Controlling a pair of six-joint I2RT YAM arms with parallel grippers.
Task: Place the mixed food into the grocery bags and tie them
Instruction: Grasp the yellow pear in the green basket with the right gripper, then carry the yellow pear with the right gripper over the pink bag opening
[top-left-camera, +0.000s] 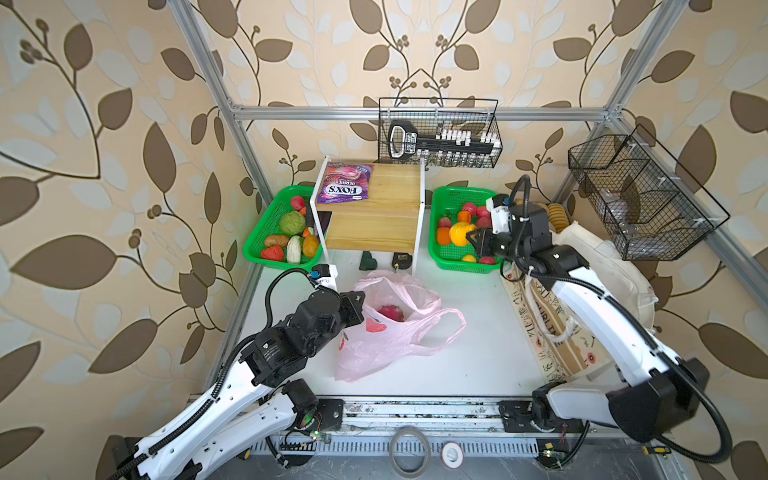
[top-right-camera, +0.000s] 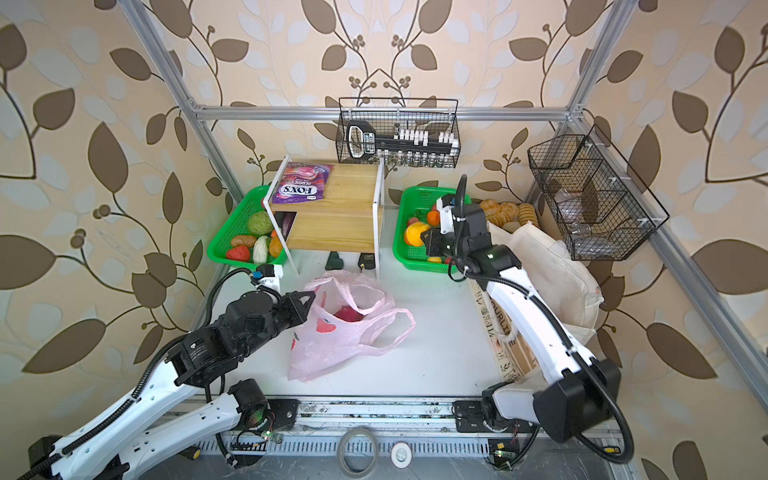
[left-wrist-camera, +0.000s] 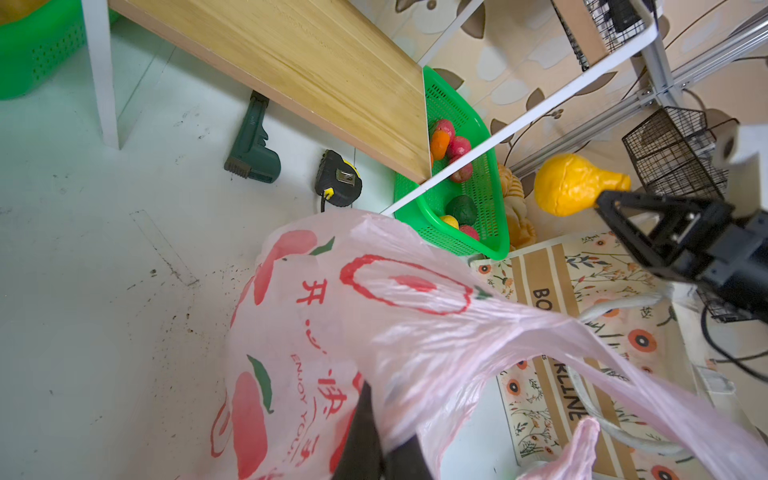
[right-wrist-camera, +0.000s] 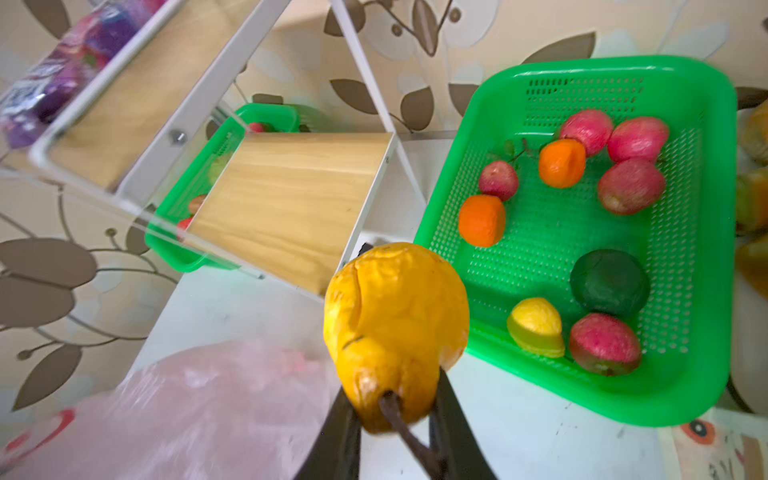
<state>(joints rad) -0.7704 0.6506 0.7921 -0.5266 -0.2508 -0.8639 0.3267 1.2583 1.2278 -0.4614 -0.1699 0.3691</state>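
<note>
Fingers (right-wrist-camera: 336, 440) of right gripper (right-wrist-camera: 392, 411) pinch yellow pear-like fruit (right-wrist-camera: 395, 316) by its neck, bulb outward; left gripper (top-left-camera: 360, 305) clamps pink plastic bag (top-left-camera: 390, 345).

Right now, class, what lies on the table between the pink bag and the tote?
Nothing: bare white table separates the pink bag from the tote, as both top views show.
</note>
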